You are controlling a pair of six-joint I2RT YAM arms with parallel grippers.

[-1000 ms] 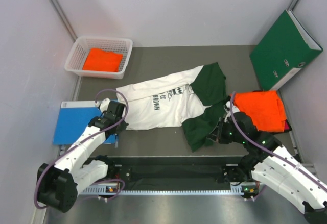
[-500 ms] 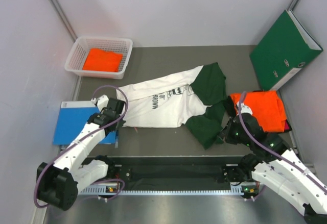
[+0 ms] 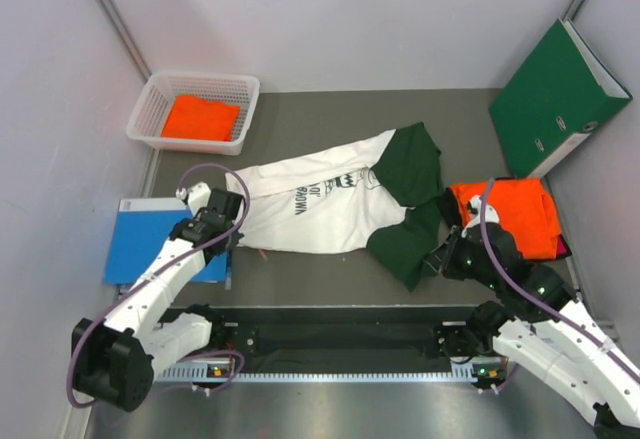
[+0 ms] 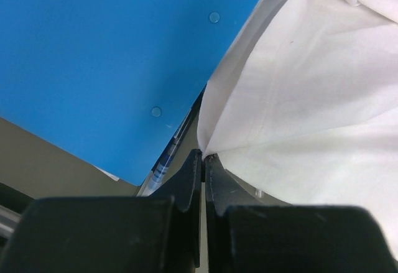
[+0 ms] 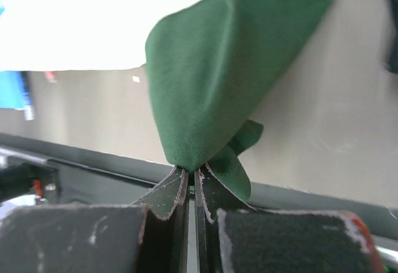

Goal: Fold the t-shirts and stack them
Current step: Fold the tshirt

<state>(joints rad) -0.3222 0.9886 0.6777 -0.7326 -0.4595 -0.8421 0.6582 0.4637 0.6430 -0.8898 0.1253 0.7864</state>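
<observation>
A white t-shirt [image 3: 320, 209] with dark green sleeves [image 3: 412, 164] and a dark chest print lies spread across the middle of the table. My left gripper [image 3: 231, 236] is shut on its white hem [image 4: 298, 99] at the left end, the jaws [image 4: 203, 156] pinching the cloth's corner. My right gripper [image 3: 438, 260] is shut on the near green sleeve [image 5: 230, 68], which bunches above the closed fingertips [image 5: 191, 172]. One orange t-shirt [image 3: 200, 117] lies folded in the basket. Another orange one [image 3: 510, 214] lies at the right on a dark cloth [image 3: 565, 249].
A white mesh basket [image 3: 205, 79] stands at the back left. A flat blue book [image 3: 150, 239] lies under my left arm, also filling the upper left of the left wrist view [image 4: 93, 68]. A green binder [image 3: 555, 99] leans on the right wall. A black rail [image 3: 330, 339] runs along the near edge.
My right gripper has pulled the near green sleeve to the right, and my left gripper has drawn the hem slightly left. The shirt now lies stretched between them.
</observation>
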